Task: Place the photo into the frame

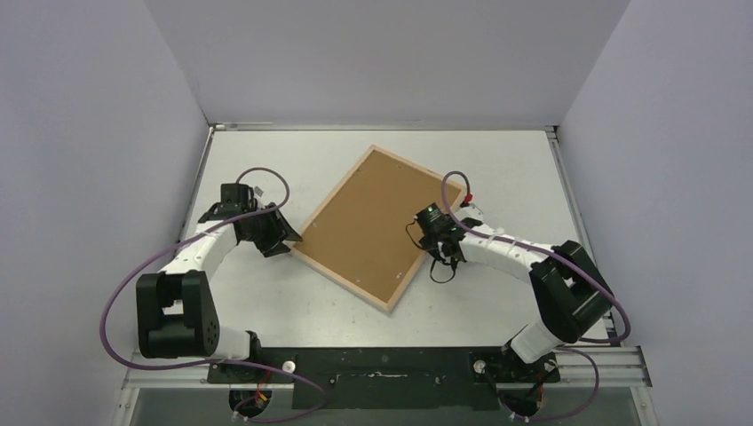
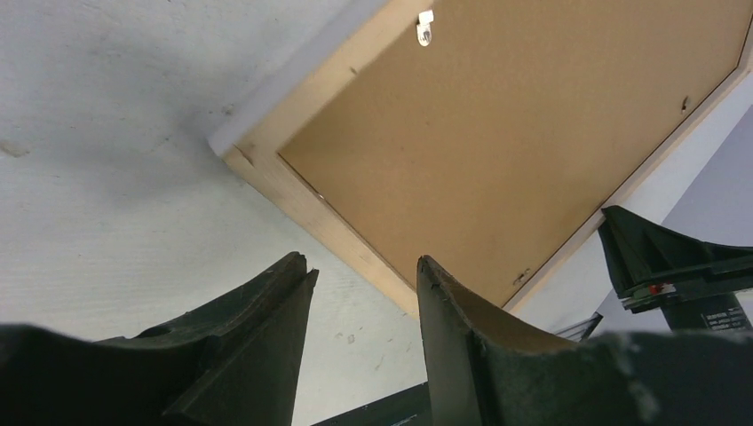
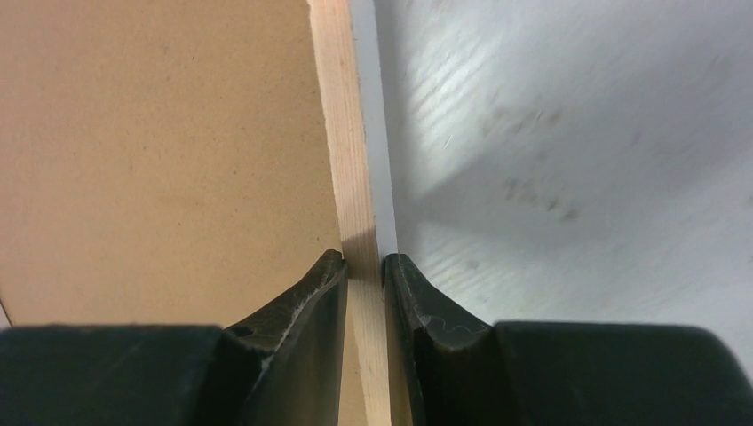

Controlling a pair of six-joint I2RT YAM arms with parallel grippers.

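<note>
The frame (image 1: 341,280) lies back up on the white table, its pale wood rim around a plain brown backing board (image 1: 373,222). The photo is hidden. My right gripper (image 1: 428,241) is shut on the frame's right rim; in the right wrist view its fingers (image 3: 364,262) pinch the wood strip (image 3: 342,133) beside the board (image 3: 160,151). My left gripper (image 1: 289,240) is open and empty next to the frame's left corner. In the left wrist view it (image 2: 362,266) hovers over bare table just short of the rim (image 2: 306,209).
A small metal hanger clip (image 2: 425,27) sits on the frame's back rim. The right arm's gripper (image 2: 675,266) shows at the far edge in the left wrist view. Grey walls enclose the table (image 1: 497,160) on three sides.
</note>
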